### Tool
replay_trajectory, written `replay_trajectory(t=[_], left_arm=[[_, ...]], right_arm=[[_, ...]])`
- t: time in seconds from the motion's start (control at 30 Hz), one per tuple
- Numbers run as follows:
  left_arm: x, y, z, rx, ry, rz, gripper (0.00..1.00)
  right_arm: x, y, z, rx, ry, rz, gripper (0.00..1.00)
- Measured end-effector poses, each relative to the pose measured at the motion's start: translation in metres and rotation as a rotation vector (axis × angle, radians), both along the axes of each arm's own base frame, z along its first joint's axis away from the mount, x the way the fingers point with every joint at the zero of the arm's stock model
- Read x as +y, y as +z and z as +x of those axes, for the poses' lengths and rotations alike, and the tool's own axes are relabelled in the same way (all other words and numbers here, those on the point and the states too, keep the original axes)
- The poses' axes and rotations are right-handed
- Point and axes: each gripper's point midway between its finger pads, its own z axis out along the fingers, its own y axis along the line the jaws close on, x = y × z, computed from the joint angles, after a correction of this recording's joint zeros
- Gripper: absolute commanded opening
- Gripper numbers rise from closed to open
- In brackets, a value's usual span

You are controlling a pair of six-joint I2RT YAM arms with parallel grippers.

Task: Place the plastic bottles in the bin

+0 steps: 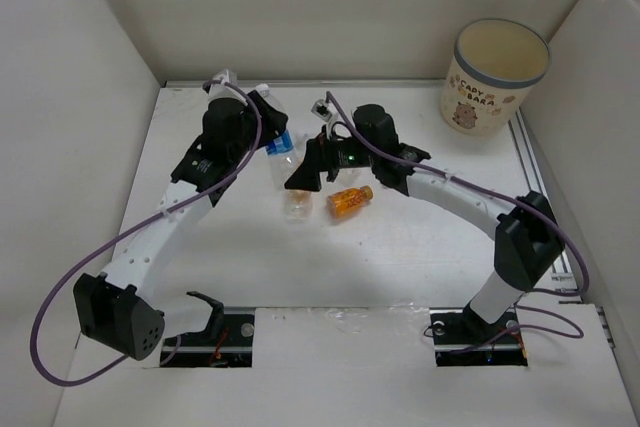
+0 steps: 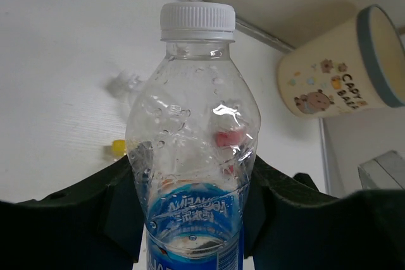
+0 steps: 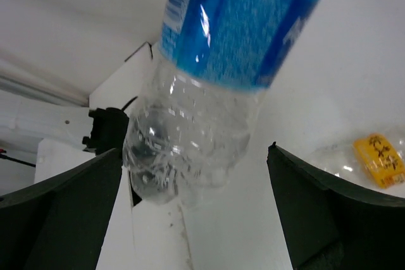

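My left gripper (image 1: 262, 139) is shut on a clear blue-labelled bottle (image 1: 282, 150) and holds it off the table. In the left wrist view the jaws (image 2: 193, 169) pinch it just above the label, with its white cap (image 2: 197, 21) pointing away. My right gripper (image 1: 306, 173) is open. In the right wrist view its fingers (image 3: 195, 150) stand either side of the same bottle's (image 3: 190, 137) clear end without touching it. An orange bottle (image 1: 350, 201) lies on the table beside the right gripper (image 3: 378, 159). The capybara bin (image 1: 497, 77) stands upright at the far right (image 2: 342, 74).
A yellow cap (image 2: 118, 148) and a plain clear bottle (image 2: 125, 84) lie on the table beyond the held bottle. A red cap (image 2: 228, 138) shows through it. White walls enclose the table (image 1: 400, 267) on three sides.
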Motion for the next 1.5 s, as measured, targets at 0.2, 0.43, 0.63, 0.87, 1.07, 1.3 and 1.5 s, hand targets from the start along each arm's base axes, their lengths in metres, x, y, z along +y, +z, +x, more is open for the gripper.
replay_trajectory(t=[0.2, 0.43, 0.63, 0.87, 1.07, 1.3, 1.5], left_arm=[[-0.027, 0.018, -0.009, -0.031, -0.135, -0.082, 0.00], [-0.035, 0.034, -0.010, -0.082, -0.183, -0.126, 0.54], [-0.044, 0.056, -0.013, -0.146, -0.219, -0.192, 1.00], [-0.027, 0.112, -0.006, -0.243, -0.115, -0.204, 1.00], [-0.007, 0.120, -0.004, -0.263, -0.026, -0.143, 1.00], [-0.007, 0.056, 0.000, -0.148, -0.040, -0.040, 1.00], [-0.013, 0.032, 0.010, -0.094, -0.061, -0.001, 1.00]], right_arm=[[0.012, 0.037, 0.004, -0.059, 0.024, 0.134, 1.00], [0.021, 0.042, 0.012, -0.023, 0.023, 0.189, 0.33], [0.009, 0.050, 0.031, -0.005, -0.015, 0.211, 0.00], [-0.090, 0.090, 0.145, -0.057, -0.341, 0.226, 0.00], [-0.267, 0.162, 0.255, -0.210, -0.856, 0.242, 0.00], [-0.411, 0.212, 0.305, -0.406, -1.325, 0.163, 0.00], [-0.475, 0.177, 0.343, -0.390, -1.525, 0.019, 0.47]])
